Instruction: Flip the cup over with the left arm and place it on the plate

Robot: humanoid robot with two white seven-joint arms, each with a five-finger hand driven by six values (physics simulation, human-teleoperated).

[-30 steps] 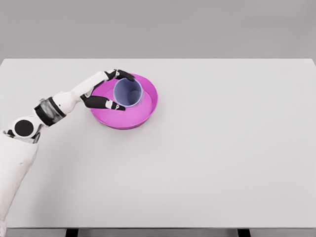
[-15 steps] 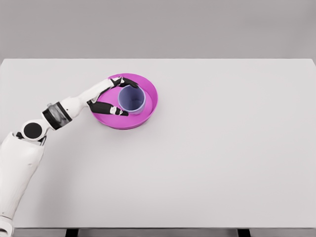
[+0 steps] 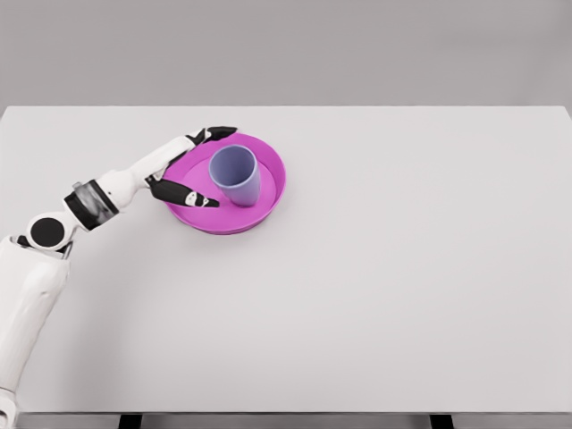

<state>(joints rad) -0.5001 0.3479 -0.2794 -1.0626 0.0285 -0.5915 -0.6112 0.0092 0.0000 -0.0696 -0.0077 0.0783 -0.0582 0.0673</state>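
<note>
Matte white rectangular tabletop (image 3: 402, 295) carrying a round, glossy magenta plate (image 3: 268, 201) with raised rim. Smooth lavender cup (image 3: 236, 175), tapered and mouth-up, stands inside the plate. Left robot hand (image 3: 183, 170), white with black fingers spread, holds nothing, just beside the cup.

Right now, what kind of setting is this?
Likely a simulated tabletop test scene, not a real room: a bare white table against a flat grey backdrop, holding only a magenta plate with a lavender cup upright in it, the left hand beside it.
</note>
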